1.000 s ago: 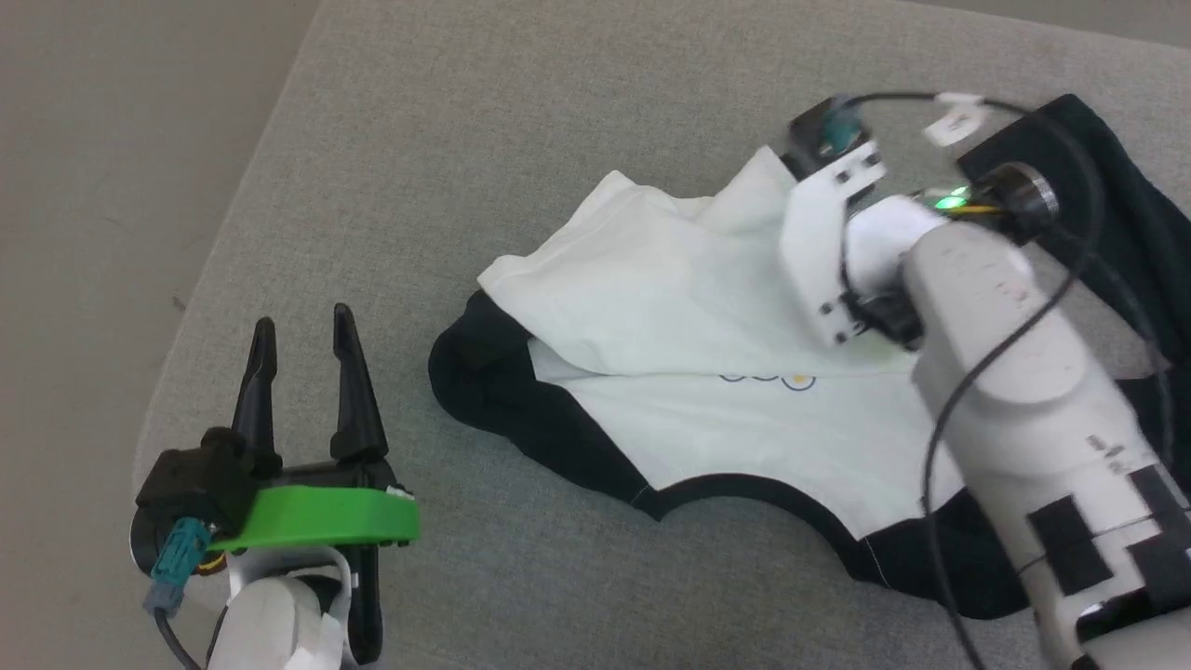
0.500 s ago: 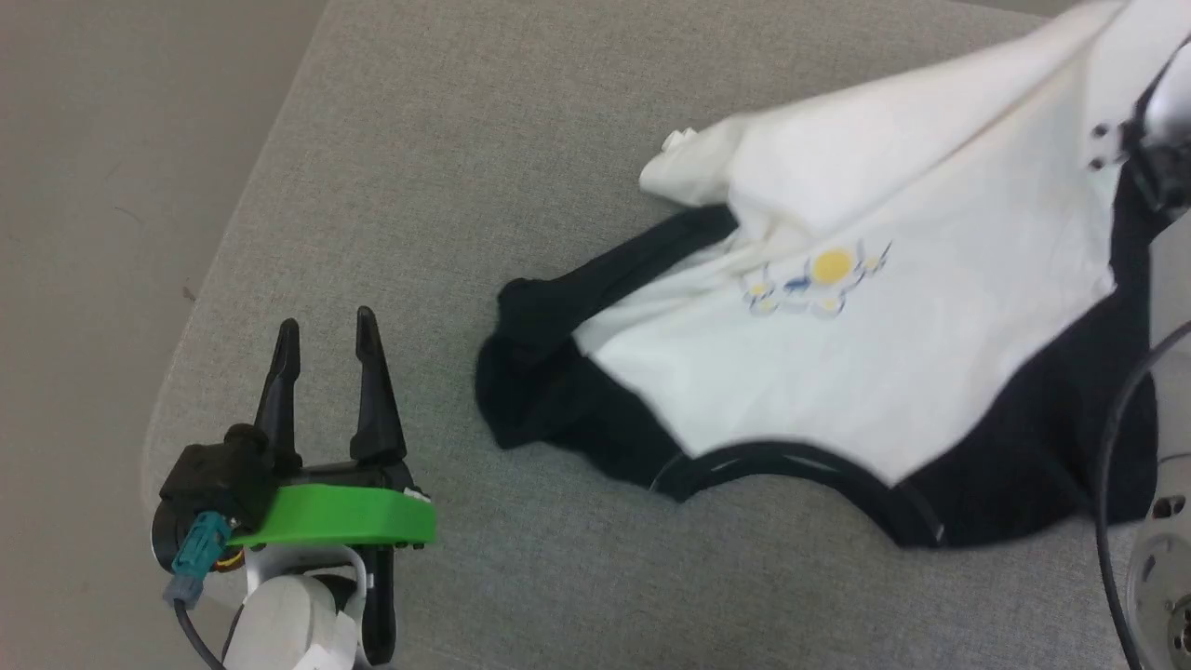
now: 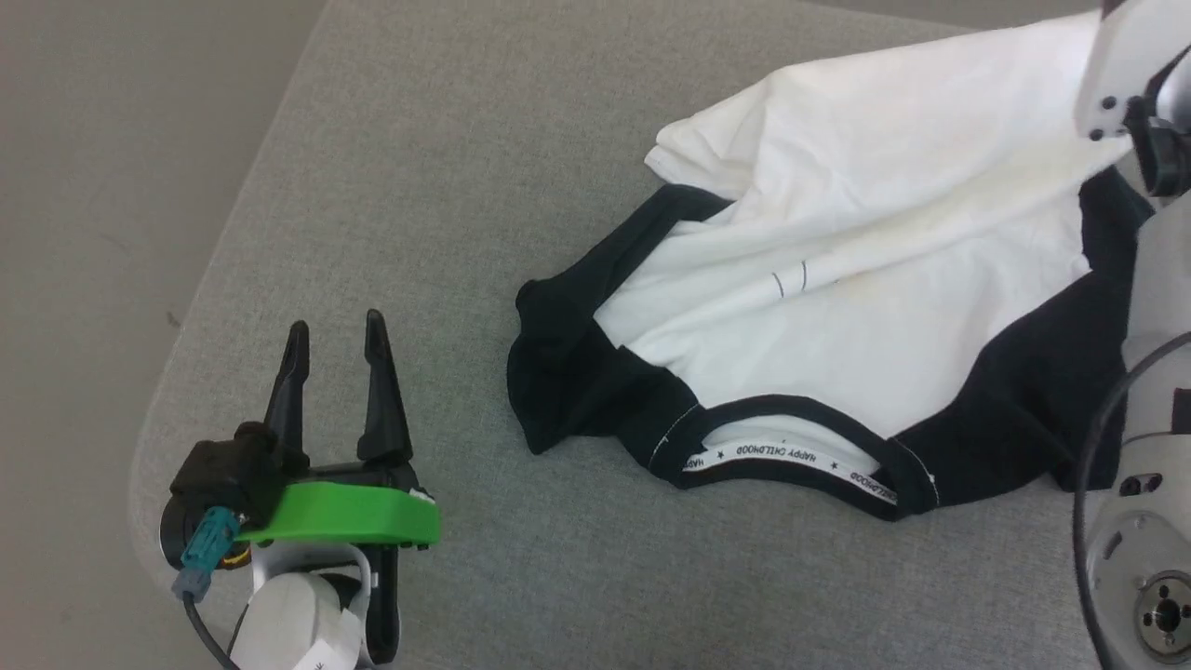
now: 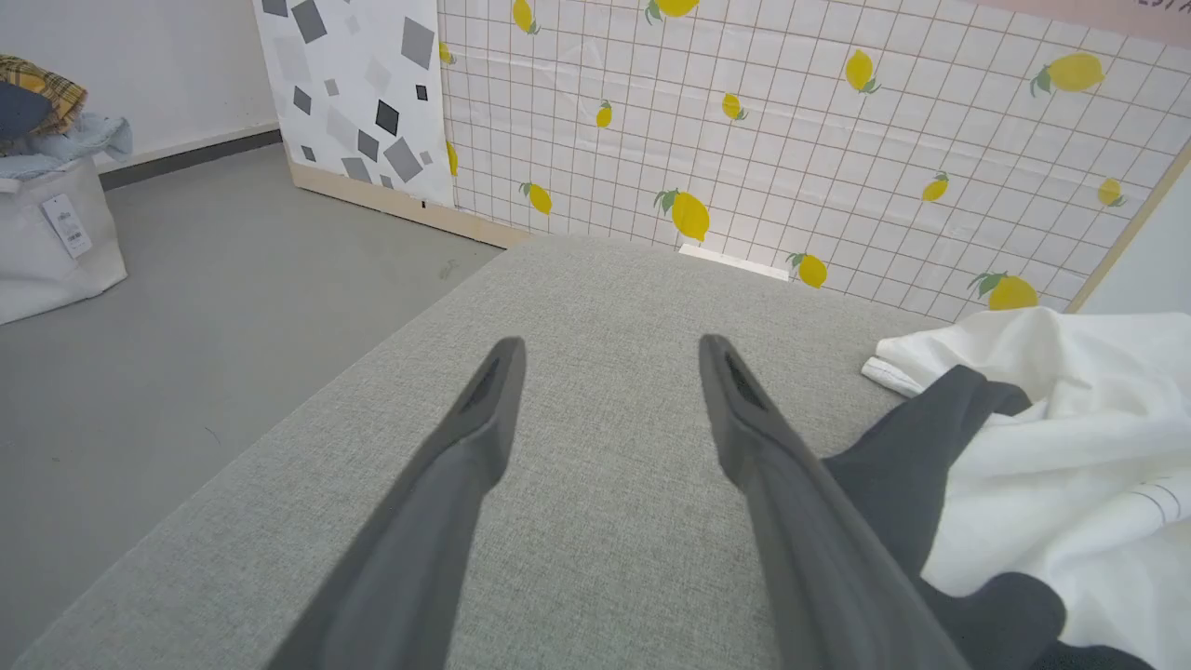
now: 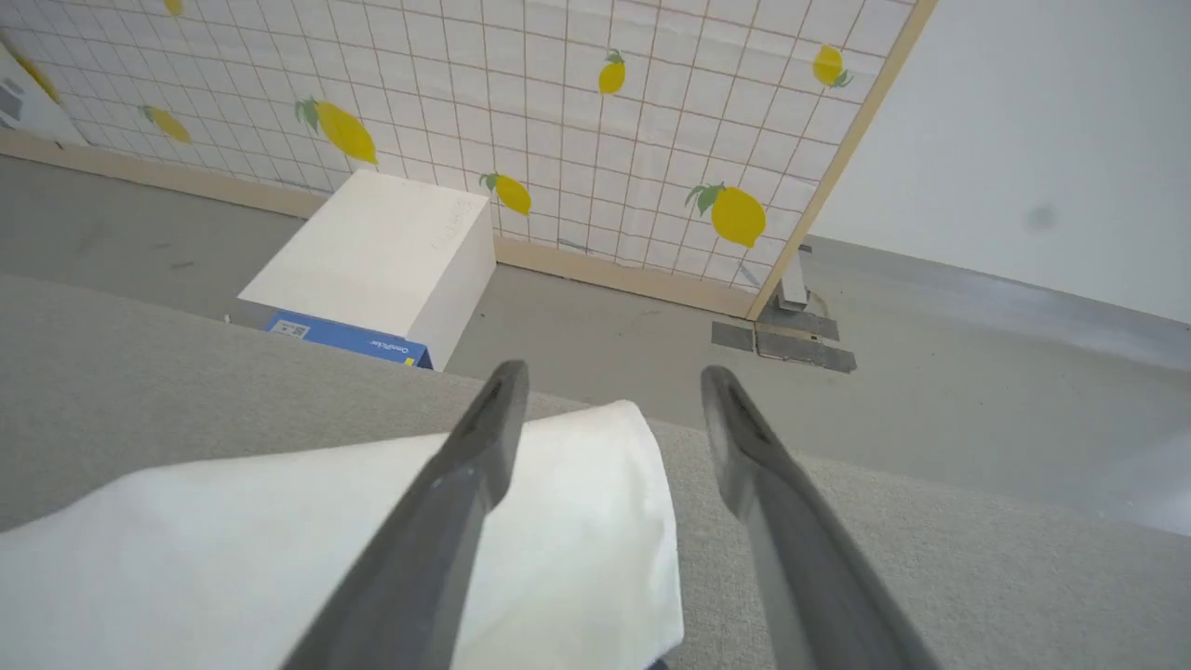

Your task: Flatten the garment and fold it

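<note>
Jaws gape; garment [image 3: 884,354] lies crosswise, collar [image 3: 791,462] nearest.

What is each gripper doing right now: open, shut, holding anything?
Left gripper: open, empty, beside the garment.
Right gripper: open, gripping nothing; white cloth of the garment lies beneath it.

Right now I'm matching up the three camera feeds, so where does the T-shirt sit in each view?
Head view: the garment spreads from the centre to the upper right.
Left wrist view: the garment is at the right edge, in the lower half.
Right wrist view: the garment, seen as white cloth, covers the lower left.
Shared landmark: the grey padded surface it lies on.
</note>
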`<state>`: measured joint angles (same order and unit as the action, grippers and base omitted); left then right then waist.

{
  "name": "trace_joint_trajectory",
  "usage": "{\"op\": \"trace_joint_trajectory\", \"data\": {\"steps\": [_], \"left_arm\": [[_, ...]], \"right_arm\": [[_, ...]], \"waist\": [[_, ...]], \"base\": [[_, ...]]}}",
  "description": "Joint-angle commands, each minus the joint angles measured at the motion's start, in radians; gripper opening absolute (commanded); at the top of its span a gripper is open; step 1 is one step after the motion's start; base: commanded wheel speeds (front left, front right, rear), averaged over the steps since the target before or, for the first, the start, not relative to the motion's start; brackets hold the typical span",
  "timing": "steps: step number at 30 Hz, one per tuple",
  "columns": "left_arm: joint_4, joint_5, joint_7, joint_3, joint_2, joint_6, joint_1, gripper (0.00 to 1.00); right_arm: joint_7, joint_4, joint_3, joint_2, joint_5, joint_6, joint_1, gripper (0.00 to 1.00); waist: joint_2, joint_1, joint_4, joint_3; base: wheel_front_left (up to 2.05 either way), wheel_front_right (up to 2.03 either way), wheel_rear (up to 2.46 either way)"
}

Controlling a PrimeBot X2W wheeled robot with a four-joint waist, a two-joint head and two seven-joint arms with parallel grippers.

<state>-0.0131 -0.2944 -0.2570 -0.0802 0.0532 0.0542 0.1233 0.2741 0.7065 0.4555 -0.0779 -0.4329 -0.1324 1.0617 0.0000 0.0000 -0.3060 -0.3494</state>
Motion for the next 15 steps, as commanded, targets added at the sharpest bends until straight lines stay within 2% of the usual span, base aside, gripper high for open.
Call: {"op": "trace_joint_trajectory", "data": {"steps": [1,6,10,13,15], "left_arm": [[0.007,0.005,-0.005,0.000,-0.003,-0.006,0.007,1.00],[0.034,0.017,-0.005,0.009,-0.003,-0.017,-0.012,1.00],[0.048,0.024,-0.005,0.016,-0.003,-0.021,-0.035,1.00],[0.057,0.025,-0.005,0.021,-0.002,-0.021,-0.055,1.00],[0.061,0.024,-0.005,0.023,0.000,-0.021,-0.068,1.00]], "right_arm": [[-0.039,0.011,-0.017,0.006,0.027,0.002,0.011,1.00],[-0.158,0.029,-0.075,0.021,0.183,0.002,-0.067,1.00],[-0.239,-0.011,-0.130,0.026,0.349,0.002,-0.194,1.00],[-0.256,-0.072,-0.179,0.027,0.482,0.002,-0.330,1.00],[-0.246,-0.120,-0.220,0.027,0.525,0.002,-0.430,1.00]], "waist": [[0.0000,0.0000,0.020,0.038],[0.0000,0.0000,0.054,0.111],[0.0000,0.0000,0.085,0.163],[0.0000,0.0000,0.110,0.191],[0.0000,0.0000,0.128,0.206]], "base": [[0.00,0.00,0.00],[0.00,0.00,0.00],[0.00,0.00,0.00],[0.00,0.00,0.00],[0.00,0.00,0.00]]}}
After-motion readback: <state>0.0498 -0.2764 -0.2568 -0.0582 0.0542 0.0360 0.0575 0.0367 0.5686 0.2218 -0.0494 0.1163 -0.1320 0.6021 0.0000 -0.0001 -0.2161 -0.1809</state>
